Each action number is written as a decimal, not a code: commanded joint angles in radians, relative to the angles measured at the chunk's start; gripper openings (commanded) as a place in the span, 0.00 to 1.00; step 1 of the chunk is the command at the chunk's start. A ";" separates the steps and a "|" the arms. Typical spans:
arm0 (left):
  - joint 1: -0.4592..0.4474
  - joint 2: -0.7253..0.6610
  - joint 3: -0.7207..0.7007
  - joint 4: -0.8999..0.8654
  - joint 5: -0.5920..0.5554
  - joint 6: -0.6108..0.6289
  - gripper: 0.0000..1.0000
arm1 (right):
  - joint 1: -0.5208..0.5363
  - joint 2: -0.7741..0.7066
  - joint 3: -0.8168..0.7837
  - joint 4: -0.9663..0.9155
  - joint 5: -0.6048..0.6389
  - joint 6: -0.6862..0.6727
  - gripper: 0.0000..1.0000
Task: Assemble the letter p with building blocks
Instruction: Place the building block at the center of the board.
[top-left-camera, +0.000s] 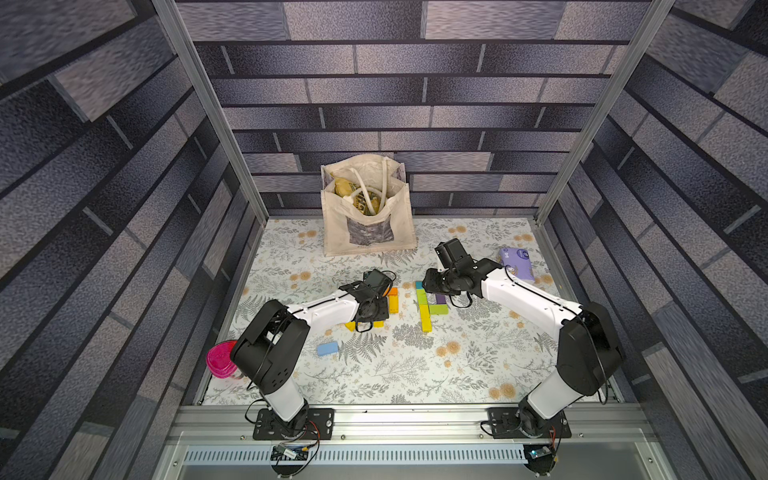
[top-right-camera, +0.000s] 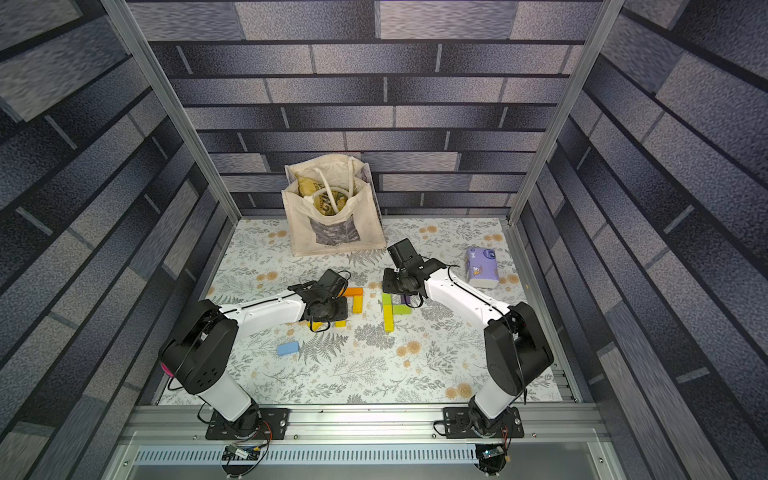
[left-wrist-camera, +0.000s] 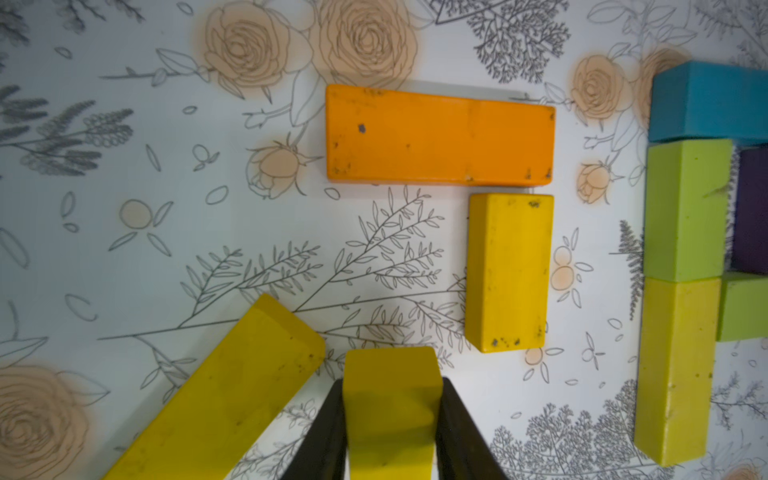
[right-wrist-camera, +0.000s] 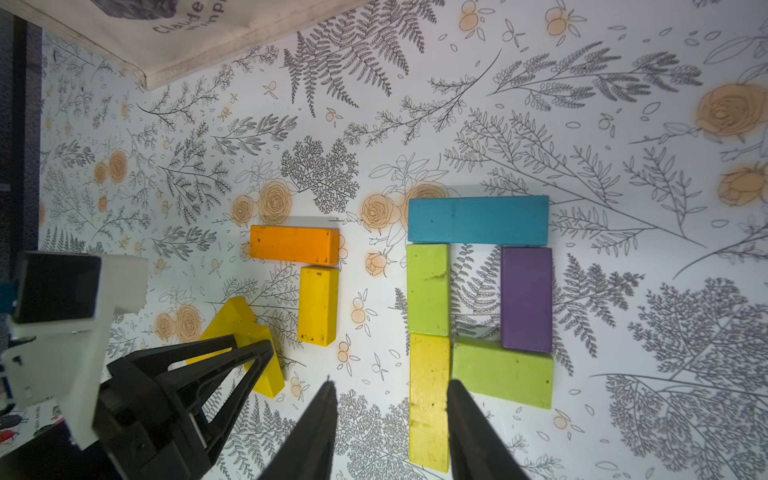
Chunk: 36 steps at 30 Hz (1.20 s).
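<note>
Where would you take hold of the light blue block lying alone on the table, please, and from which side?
Grip the light blue block across its two long sides, at mid-length, coming straight down from above. It lies flat on the table with nothing touching it, so both sides are free, and its width is the shorter span.

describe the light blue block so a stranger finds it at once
Start at the left arm on the floral table. Just nearer the front rail than its forearm, the light blue block lies alone. All other blocks are clustered farther back, and the teal one is darker.
</note>
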 joint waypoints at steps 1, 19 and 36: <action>0.015 0.029 -0.018 0.005 -0.011 -0.012 0.00 | -0.005 -0.024 -0.013 -0.018 0.020 0.004 0.46; 0.051 0.094 0.031 -0.027 -0.035 0.020 0.03 | -0.005 -0.036 -0.036 -0.008 0.011 0.015 0.46; 0.067 0.088 0.037 0.013 -0.002 0.007 0.52 | 0.034 -0.071 -0.200 0.096 -0.122 0.038 0.57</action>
